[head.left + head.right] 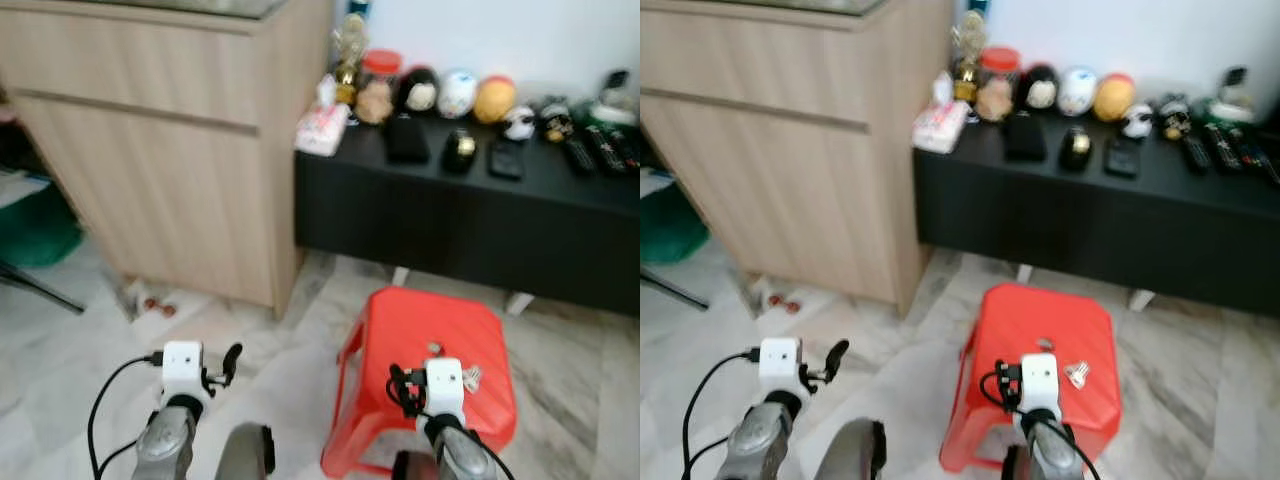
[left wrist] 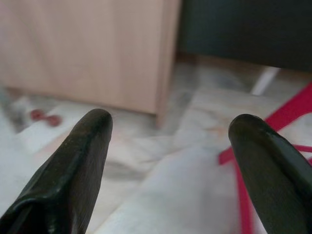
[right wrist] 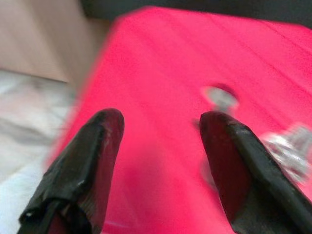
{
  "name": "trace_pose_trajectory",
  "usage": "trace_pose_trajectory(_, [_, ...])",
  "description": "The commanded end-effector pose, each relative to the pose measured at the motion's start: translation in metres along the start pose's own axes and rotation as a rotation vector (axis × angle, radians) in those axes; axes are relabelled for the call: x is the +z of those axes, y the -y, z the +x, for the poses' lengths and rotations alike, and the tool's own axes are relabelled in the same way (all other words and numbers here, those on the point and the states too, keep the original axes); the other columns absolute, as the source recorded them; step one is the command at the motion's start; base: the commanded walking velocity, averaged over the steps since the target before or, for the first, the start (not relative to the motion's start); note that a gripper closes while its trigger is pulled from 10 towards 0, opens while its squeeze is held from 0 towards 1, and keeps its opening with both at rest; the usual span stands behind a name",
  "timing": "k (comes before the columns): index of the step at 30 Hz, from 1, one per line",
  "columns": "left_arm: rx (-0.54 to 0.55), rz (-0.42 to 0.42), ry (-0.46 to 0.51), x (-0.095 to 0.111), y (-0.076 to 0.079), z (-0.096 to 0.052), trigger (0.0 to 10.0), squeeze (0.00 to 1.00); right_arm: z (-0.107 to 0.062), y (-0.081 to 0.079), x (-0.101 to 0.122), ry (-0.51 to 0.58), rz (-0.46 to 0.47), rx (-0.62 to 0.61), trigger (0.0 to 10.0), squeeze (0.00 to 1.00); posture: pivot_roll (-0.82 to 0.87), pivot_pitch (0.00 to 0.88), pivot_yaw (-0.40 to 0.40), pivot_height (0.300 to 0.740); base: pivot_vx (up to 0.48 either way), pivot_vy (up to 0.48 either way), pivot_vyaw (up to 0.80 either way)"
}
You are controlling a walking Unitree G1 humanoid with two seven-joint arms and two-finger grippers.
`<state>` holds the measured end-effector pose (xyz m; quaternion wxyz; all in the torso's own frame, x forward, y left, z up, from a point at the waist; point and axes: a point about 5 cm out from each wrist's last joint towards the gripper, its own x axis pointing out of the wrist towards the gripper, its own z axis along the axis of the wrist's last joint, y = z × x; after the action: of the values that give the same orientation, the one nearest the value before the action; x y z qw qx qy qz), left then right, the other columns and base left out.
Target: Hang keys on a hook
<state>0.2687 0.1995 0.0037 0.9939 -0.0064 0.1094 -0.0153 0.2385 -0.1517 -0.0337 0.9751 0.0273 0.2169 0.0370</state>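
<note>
- Wood cabinet [image 1: 170, 140] stands at the far left, on the pale marble floor [image 1: 270, 380].
- Little red things [image 1: 158, 306] lie on the floor at the cabinet's foot.
- Left end effector [image 2: 170, 146] hangs over bare floor with its two black fingers [image 2: 73, 165] spread wide and nothing between them.
- Red plastic stool [image 1: 400, 330] stands to the right of it, in front of the black desk [image 1: 450, 215].
- Right end effector [image 3: 161, 146] hangs above the stool seat, fingers apart and holding nothing.
- Keys [image 1: 1077, 374] lie on the stool seat, just beside the right end effector, on its right side.
- Round toys and remotes [image 1: 590, 150] sit along the black desk by the wall.
</note>
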Motion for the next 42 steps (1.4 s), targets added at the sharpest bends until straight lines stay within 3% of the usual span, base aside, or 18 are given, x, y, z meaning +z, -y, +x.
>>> trace_pose_trajectory(1, [0.006, -0.008, -0.003, -0.001, -0.002, -0.002, 10.0, 0.00, 0.002, 0.001, 0.004, 0.016, 0.013, -0.017, 10.0, 0.00, 0.10, 0.081, -0.057, 0.594, 0.326, 0.000, 0.00])
trace_pose_trajectory(14, [-0.002, -0.016, -0.019, -0.005, -0.001, -0.004, 10.0, 0.00, -0.005, 0.012, -0.008, -0.028, 0.029, -0.094, 10.0, 0.00, 0.10, 0.097, -0.059, 0.594, 0.050, 0.000, 0.00])
trace_pose_trajectory(20, [-0.005, -0.016, -0.022, -0.006, -0.001, -0.004, 10.0, 0.00, -0.008, 0.022, -0.016, -0.075, 0.087, -0.152, 10.0, 0.00, 0.10, 0.101, -0.057, 0.594, 0.000, 0.000, 0.00])
trace_pose_trajectory(42, [-0.008, -0.017, -0.016, -0.004, 0.000, -0.003, 10.0, 0.00, 0.000, 0.008, 0.003, 0.012, 0.052, -0.025, 10.0, 0.00, 0.10, 0.108, -0.061, 0.594, 0.000, 0.000, 0.00])
